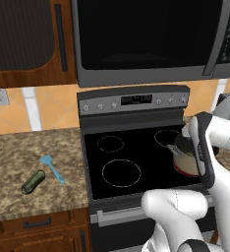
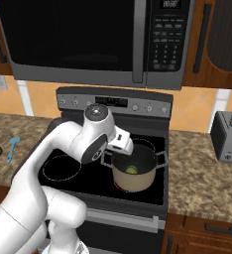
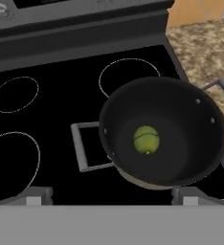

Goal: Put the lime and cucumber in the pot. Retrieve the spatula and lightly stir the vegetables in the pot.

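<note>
Jaws wide apart here, gripper (image 3: 111,197) holding nothing, its two tips standing either side of the pot's (image 3: 200,158) near rim and above it. Straight ahead of the jaws, down on the dark floor of the pot, lies the lime (image 3: 146,139), free and alone near the middle. The pot sits on the front right burner of the black stovetop (image 1: 136,147), one grey handle sticking out to the jaws' left in the hand view, the other just visible beyond the far rim at upper right.

Around it: the stove's control panel (image 2: 115,103) at the back, a microwave (image 2: 88,39) overhead, and a toaster (image 2: 228,136) off on the counter to the right, well apart from the pot.

Over on the granite counter (image 1: 18,157) left of the stove, well away from the jaws, the cucumber (image 1: 33,181) lies flat, long axis slanting from near-left to far-right. Just beside it the spatula (image 1: 51,167) lies flat too, blade toward the wall, handle running back toward the counter's front edge and the stove side. The two look close but apart. Nothing stands between them and the stove.
</note>
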### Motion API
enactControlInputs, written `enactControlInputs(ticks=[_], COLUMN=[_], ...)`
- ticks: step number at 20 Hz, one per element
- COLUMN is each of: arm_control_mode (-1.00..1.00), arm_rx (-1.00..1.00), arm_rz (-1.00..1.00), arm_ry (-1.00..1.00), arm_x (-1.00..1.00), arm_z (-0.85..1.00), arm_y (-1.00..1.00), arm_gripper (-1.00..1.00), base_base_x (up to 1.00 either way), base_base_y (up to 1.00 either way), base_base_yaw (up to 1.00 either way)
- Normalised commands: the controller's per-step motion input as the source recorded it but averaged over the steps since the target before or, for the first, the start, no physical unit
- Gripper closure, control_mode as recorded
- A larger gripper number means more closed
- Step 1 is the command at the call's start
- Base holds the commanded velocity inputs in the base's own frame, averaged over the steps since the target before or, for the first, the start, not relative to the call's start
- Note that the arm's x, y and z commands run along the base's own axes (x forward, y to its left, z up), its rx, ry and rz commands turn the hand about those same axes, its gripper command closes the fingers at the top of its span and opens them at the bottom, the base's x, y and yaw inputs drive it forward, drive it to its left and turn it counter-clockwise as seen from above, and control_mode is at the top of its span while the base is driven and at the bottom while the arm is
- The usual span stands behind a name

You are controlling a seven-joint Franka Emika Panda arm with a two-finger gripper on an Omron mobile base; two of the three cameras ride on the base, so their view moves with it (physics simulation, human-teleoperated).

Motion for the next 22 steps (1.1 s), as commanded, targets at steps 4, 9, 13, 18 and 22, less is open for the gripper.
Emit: enactControlInputs(ticks=[4,9,13,18,22], arm_control_mode=[-1.00,-1.00,1.00,1.00,1.00], arm_rx=[0.03,0.03,0.01,0.00,0.00], arm_rz=[0.00,0.00,0.00,0.00,0.00], arm_ry=[0.15,0.05,0.00,0.00,0.00], arm_x=[-0.43,-0.30,-0.04,0.00,0.00], arm_z=[0.11,-0.01,-0.01,0.00,0.00], arm_y=[0.44,0.18,0.03,0.00,0.00], arm_gripper=[-1.00,-1.00,-1.00,-1.00,-1.00], base_base_x=[0.00,0.00,-0.07,0.00,0.00], base_base_y=[0.00,0.00,0.38,1.00,1.00], base_base_yaw=[0.00,0.00,0.00,0.00,0.00])
